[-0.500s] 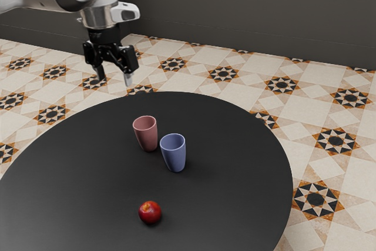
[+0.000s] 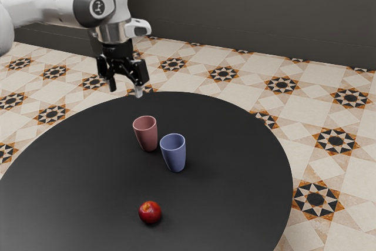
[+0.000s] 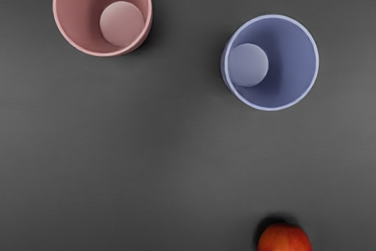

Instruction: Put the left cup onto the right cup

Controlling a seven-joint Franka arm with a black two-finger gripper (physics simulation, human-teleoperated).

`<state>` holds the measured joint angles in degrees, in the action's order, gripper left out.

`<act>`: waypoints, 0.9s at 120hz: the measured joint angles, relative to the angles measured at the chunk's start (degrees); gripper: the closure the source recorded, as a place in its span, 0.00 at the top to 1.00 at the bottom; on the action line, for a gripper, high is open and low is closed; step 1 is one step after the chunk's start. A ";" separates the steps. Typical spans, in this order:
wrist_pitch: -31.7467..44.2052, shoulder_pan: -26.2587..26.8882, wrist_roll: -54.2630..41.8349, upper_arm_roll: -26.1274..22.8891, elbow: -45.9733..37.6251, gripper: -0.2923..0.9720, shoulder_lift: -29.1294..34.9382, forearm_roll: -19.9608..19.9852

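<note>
A pink cup (image 2: 145, 133) stands upright on the round black table (image 2: 76, 168), at the exterior view's left of a blue cup (image 2: 173, 151) that is also upright. The two cups stand close together but apart. My gripper (image 2: 125, 87) hangs open in the air above the table's far edge, up and to the exterior view's left of the pink cup, holding nothing. In the wrist view I look straight down into the pink cup (image 3: 103, 13) and the blue cup (image 3: 270, 62), both empty.
A red apple (image 2: 150, 211) lies on the table near its front, apart from the cups; the apple (image 3: 284, 238) also shows in the wrist view. Patterned floor tiles (image 2: 282, 86) surround the table.
My hand has moved toward the exterior view's right and lower, closer to the pink cup. Its fingers stay open. The cups and apple have not moved.
</note>
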<state>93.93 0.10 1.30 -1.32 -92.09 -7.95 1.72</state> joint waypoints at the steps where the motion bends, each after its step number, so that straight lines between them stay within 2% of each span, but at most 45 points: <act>1: 0.11 -0.02 0.00 0.00 -0.01 0.77 -0.10 0.07; 24: 3.49 -0.26 -0.01 0.01 -0.95 0.75 -2.40 0.93; 72: 11.67 -0.71 0.18 0.01 -5.06 0.52 -6.24 3.23; 108: 14.98 -0.70 0.39 0.02 -4.86 0.45 -9.11 3.38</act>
<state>108.91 -0.60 1.68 -1.31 -96.95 -17.07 5.10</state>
